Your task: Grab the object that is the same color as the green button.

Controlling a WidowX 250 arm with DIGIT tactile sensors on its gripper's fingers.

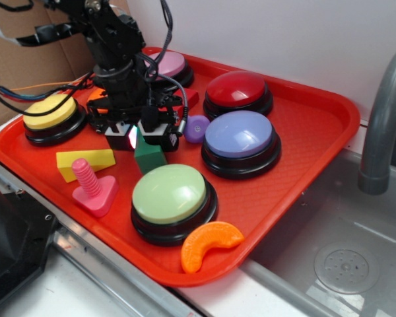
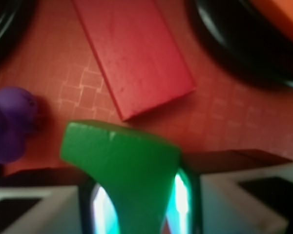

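Nearest the front edge of the red tray (image 1: 303,172), a glossy orange crescent (image 1: 210,244) lies beside the green button (image 1: 169,193), a smooth pale dome on a black base. Just behind it sits the object (image 1: 149,156), a small dark green block, with the end effector (image 1: 141,137) clamped on it. In the wrist view the block's narrow waist sits between the pads. It looks rigid, light and matte, so the flat flanks should hold without slipping. Farther back lies a flat red bar (image 2: 134,51).
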